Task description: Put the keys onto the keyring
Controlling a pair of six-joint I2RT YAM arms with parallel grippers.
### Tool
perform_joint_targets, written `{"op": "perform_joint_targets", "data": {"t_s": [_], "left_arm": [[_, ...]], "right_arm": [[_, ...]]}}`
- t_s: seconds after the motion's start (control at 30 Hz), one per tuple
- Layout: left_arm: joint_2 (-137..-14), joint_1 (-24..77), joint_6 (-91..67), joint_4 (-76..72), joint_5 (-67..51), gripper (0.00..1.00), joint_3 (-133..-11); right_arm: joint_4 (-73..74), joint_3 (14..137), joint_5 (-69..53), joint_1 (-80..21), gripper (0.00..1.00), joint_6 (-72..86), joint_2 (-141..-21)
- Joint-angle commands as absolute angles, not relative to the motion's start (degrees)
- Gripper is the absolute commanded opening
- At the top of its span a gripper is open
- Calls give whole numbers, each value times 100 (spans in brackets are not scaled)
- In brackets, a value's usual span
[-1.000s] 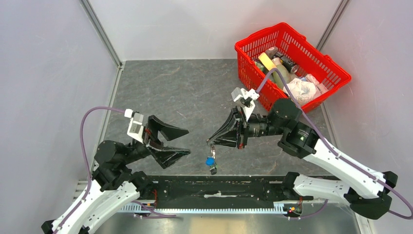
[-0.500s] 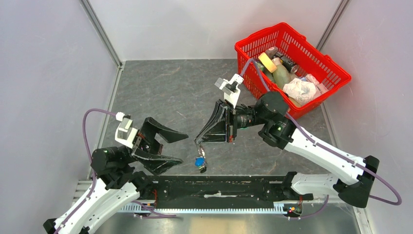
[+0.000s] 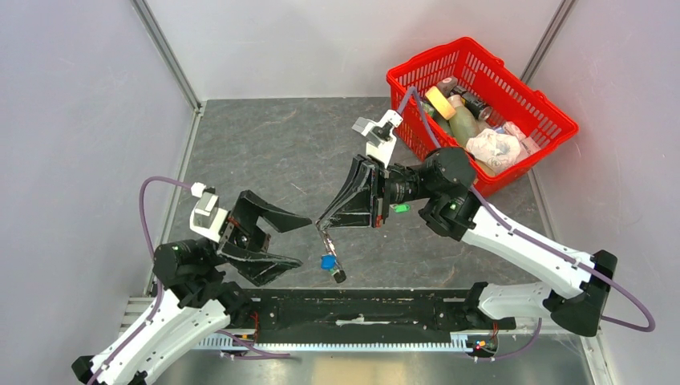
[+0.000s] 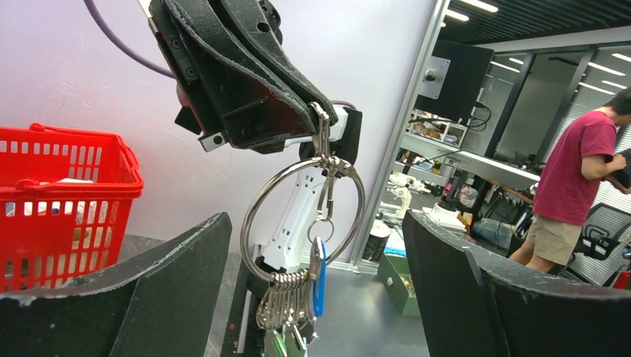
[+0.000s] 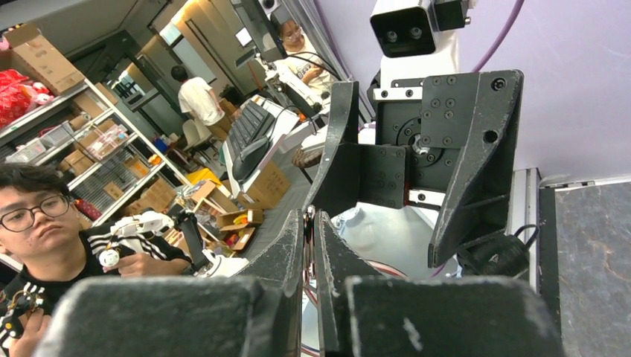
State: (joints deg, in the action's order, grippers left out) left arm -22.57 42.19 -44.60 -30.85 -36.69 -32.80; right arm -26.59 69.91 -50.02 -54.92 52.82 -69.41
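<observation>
1. Left wrist view: I see the thin, round silver wire keyring (image 4: 257, 199) pinched in the closed right gripper (image 4: 321, 119).
2. Silver keys (image 4: 292, 297), one blue-headed, bunch below that gripper.
3. Left gripper (image 3: 305, 241) gapes empty opposite it.

- We find the basket (image 3: 409, 112) on the table (image 3: 265, 152), in its far right corner, with loose goods (image 3: 461, 120) lying inside it.
- The right gripper (image 3: 321, 225) reaches in from the right over the middle of the table, and its tips point left.
- The keyring (image 4: 362, 204) hangs from those tips, clear of the table.
- The keys (image 3: 328, 262) hang bunched at the keyring's bottom, toward the near edge.
- The left gripper (image 3: 305, 239) sits left of the keyring, toward the near left corner, and faces right.
- From the left wrist we see the keyring ahead of that gripper, between its two fingers and apart from both.
</observation>
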Motion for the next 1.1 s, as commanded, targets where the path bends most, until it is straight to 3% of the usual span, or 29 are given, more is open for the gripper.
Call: {"op": "perform_joint_targets", "data": {"t_s": [0.0, 0.5, 1.07], "left_arm": [[-2479, 4201, -4608, -3629, -3806, 91, -3302], [-2727, 4201, -3645, -3129, -3650, 91, -3794], [-3259, 4201, -3859, -4134, -4451, 91, -3855]], "right_arm": [[-3534, 7096, -5113, -5502, 0, 5761, -6983], [-4715, 6712, -5282, -5563, 0, 6740, -7196], [-5509, 6730, -5305, -5596, 0, 7492, -7430]]}}
